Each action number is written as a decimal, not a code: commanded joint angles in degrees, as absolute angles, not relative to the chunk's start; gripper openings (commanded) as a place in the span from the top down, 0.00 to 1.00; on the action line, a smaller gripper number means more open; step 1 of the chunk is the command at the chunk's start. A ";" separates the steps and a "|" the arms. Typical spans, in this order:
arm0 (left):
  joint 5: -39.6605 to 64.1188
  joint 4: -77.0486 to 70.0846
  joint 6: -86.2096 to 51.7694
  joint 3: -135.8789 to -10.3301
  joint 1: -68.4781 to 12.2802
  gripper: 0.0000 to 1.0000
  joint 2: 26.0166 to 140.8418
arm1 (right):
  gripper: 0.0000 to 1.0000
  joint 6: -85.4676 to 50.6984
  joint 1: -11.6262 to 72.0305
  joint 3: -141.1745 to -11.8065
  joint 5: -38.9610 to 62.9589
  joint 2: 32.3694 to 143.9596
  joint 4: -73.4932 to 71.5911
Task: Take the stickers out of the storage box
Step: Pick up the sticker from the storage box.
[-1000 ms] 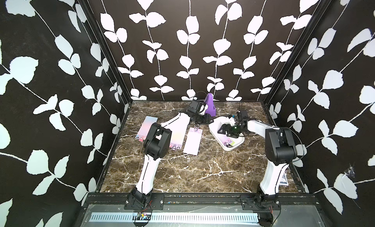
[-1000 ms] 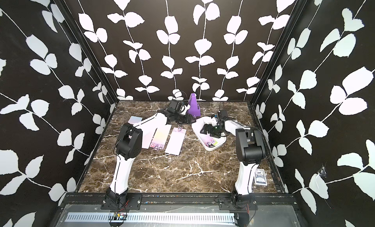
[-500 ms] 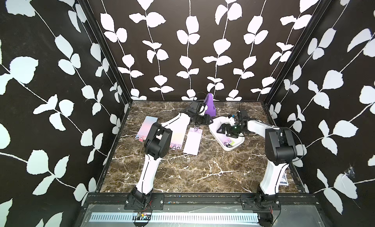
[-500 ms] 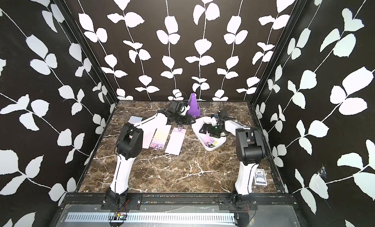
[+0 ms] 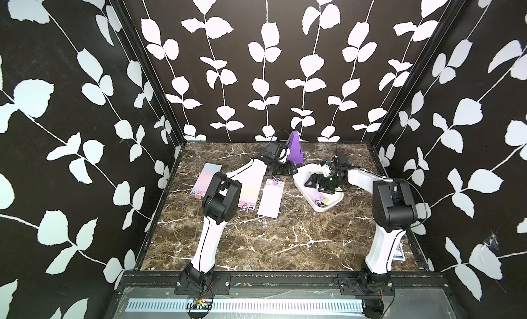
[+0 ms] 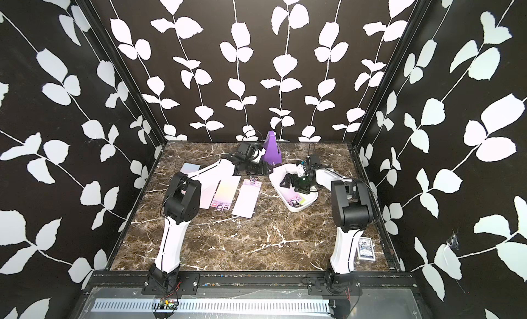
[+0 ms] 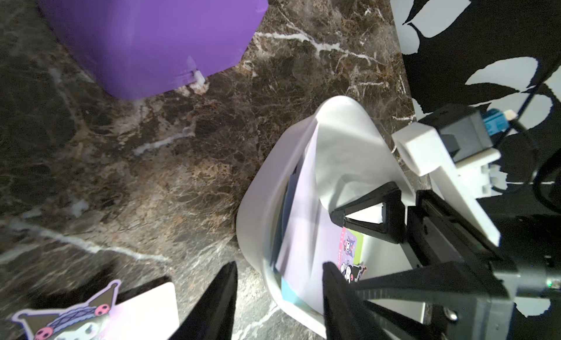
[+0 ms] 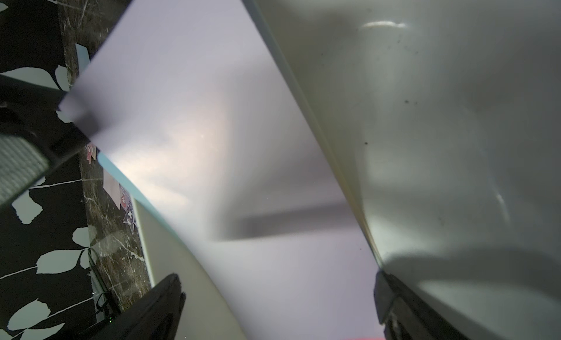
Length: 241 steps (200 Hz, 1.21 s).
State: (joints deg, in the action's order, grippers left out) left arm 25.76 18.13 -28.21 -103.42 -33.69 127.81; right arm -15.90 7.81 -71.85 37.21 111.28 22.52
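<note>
- Several stickers [image 7: 303, 232] lie in the storage box [image 7: 255, 220], stacked towards the wall on the left arm's side. The top one I can make out is a lilac sheet [image 8: 243, 141] that curves up out of the stack.
- The cartoon characters [image 5: 320, 201] on the boxed sheets sit at the end of the box nearer the arm bases.
- The box itself rests on the marble table [image 5: 256, 240], towards the back and right of centre.
- The right gripper [image 8: 273, 308] is down inside the box with its jaws spread wide. The lilac sheet runs between them, and I see nothing pinched.
- The left gripper [image 7: 277, 265] hovers beside the box wall at about half spread, with neither finger [image 7: 218, 293] on the marble. Neither finger is inside or against the lilac sheet. It is not clamping the wall or the sheet.
- At least three more sheets lie flat on the marble left of the box: a lilac one [image 5: 271, 200], a pastel gradient one [image 5: 248, 193] and a blue-to-pink one [image 5: 207, 175]. The left arm [image 5: 219, 198] partly covers this row.
- A purple pyramid [image 5: 295, 151] stands near the box's far end, not touching it.
- A blue-patterned card pack [image 6: 366, 247] lies well apart, by the right arm's base.
</note>
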 commanded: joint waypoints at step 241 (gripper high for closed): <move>29.70 14.85 -32.13 -107.47 -34.10 0.73 129.81 | 0.01 -15.94 7.72 -71.36 35.77 115.05 23.66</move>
